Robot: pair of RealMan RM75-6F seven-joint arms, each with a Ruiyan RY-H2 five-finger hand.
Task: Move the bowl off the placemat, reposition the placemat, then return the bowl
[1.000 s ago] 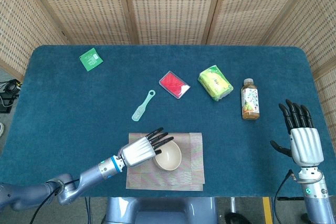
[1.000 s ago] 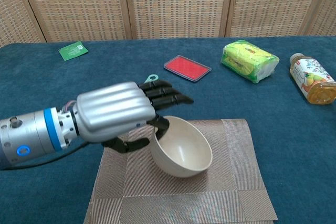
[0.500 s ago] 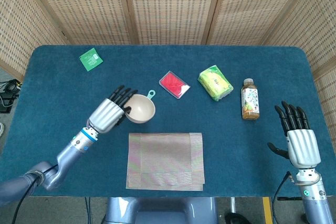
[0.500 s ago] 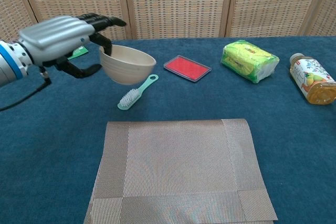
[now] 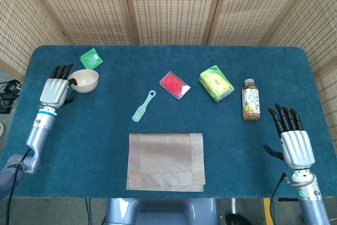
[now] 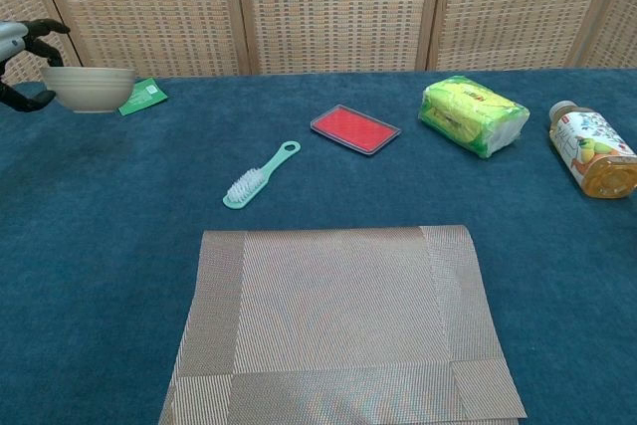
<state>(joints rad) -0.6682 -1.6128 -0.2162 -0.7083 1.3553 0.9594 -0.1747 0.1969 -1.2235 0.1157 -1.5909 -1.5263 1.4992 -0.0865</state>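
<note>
At the near edge of the table, the placemat lies flat and bare; repositioning is judged not yet begun. The right hand hovers near the table's right corner, fingers spread, holding nothing. Farther out lie a brush, a red case, a tissue pack and a bottle; no label text is legible. At the far left, the left hand grips the bowl by its rim, well off the placemat, beside a green packet. Whether the bowl touches the table cannot be told.
</note>
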